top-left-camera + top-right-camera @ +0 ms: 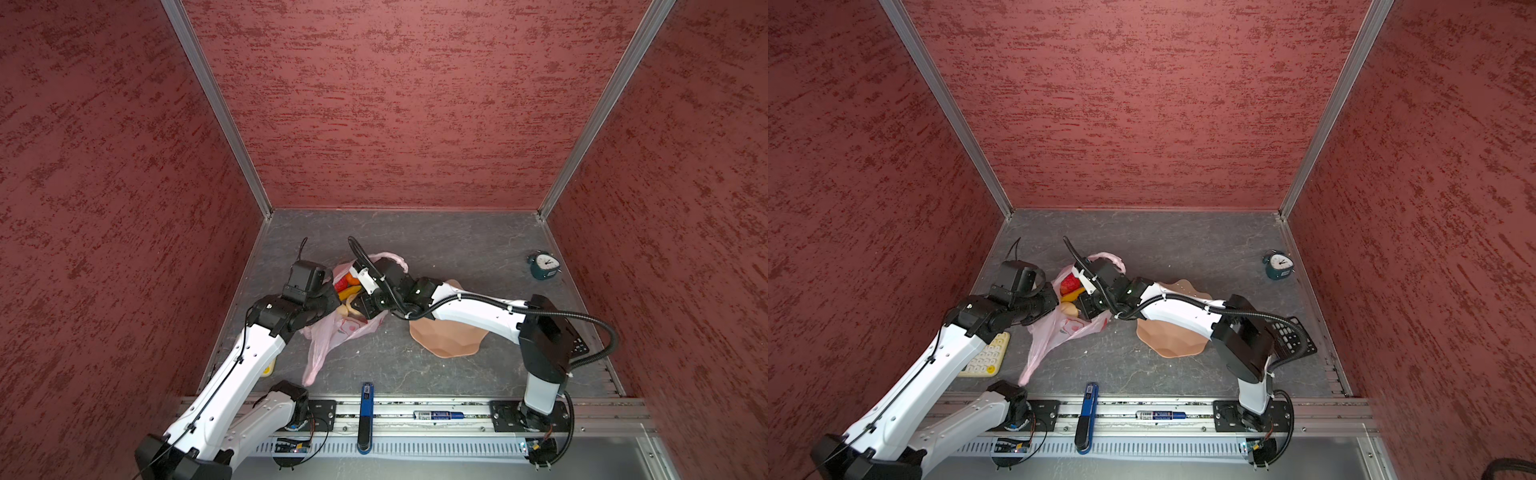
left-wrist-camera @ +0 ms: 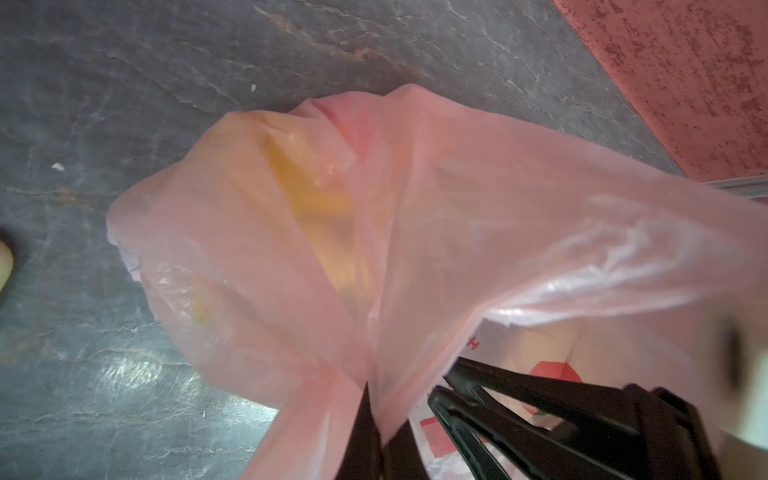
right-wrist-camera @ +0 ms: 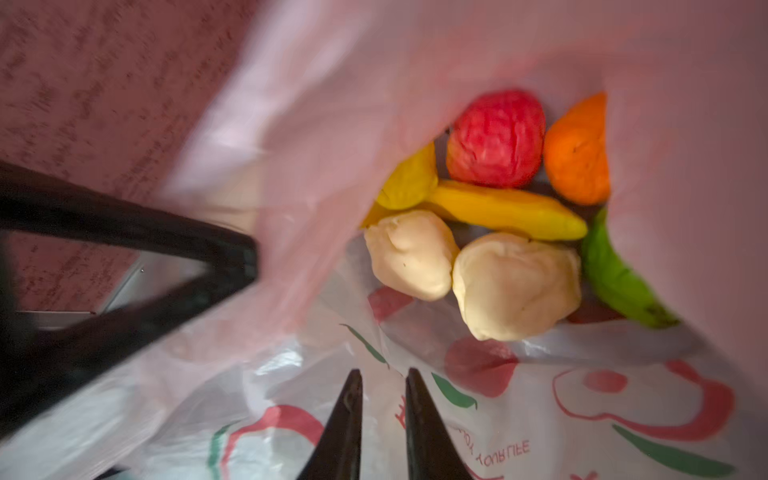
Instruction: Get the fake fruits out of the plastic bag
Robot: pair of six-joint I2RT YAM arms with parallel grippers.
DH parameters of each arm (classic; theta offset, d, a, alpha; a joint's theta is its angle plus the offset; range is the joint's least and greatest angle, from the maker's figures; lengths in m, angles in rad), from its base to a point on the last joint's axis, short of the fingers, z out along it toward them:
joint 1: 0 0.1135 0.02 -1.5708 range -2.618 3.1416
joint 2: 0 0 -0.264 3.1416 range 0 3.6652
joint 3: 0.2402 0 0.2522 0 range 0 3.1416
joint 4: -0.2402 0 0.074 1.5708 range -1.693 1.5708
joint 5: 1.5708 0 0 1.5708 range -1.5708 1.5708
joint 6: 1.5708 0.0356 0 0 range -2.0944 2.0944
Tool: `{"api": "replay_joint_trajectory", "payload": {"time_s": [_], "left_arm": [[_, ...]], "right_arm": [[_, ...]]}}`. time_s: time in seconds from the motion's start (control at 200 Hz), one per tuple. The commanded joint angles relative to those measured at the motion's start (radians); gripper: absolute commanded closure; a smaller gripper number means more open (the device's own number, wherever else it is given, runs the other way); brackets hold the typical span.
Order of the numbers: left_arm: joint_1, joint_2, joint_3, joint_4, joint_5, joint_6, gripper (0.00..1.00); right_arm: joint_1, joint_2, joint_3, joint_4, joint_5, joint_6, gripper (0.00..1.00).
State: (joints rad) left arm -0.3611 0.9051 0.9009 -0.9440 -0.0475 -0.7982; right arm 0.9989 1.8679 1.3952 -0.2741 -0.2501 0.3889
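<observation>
The plastic bag (image 1: 332, 334) (image 1: 1059, 332), thin pale pink with red fruit prints, lies left of centre on the grey floor with its mouth held up. My left gripper (image 2: 368, 395) is shut on a pinch of its pink film (image 2: 457, 208). My right gripper (image 3: 382, 374) is inside the mouth above the printed lower film (image 3: 540, 395), jaws a narrow gap apart with nothing between them. Ahead of it lie the fake fruits: a red ball (image 3: 496, 137), an orange ball (image 3: 577, 153), a banana (image 3: 507, 212), a yellow ball (image 3: 409, 178), two cream balls (image 3: 409, 253) (image 3: 515, 282) and a green piece (image 3: 615, 270).
A peach scalloped dish (image 1: 449, 336) (image 1: 1171, 336) lies under my right forearm. A teal alarm clock (image 1: 543, 266) stands at the back right. A cream keypad (image 1: 988, 353) lies beneath my left arm and a black one (image 1: 1291, 334) behind my right arm. A blue tool (image 1: 366, 415) crosses the front rail.
</observation>
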Motion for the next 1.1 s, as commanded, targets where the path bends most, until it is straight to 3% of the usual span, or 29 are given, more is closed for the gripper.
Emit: {"api": "replay_joint_trajectory", "payload": {"time_s": [0.0,0.286,0.466,0.786,1.092], "left_arm": [[0.006,-0.032,-0.043,-0.073,-0.038,-0.059,1.00],[0.007,-0.016,-0.108,-0.072,-0.035,-0.105,1.00],[0.007,0.011,-0.124,-0.046,-0.030,-0.105,1.00],[-0.027,0.031,-0.136,0.021,0.014,-0.104,1.00],[-0.109,0.081,-0.129,0.097,0.024,-0.121,1.00]], "right_arm": [[0.001,0.018,-0.013,0.026,-0.060,0.002,0.79],[0.000,0.042,-0.133,-0.011,-0.031,-0.038,0.76],[-0.003,0.063,-0.151,0.013,0.065,-0.031,0.73],[-0.003,-0.005,-0.079,0.022,0.187,0.008,0.47],[-0.003,0.084,0.058,0.013,0.217,0.082,0.29]]}}
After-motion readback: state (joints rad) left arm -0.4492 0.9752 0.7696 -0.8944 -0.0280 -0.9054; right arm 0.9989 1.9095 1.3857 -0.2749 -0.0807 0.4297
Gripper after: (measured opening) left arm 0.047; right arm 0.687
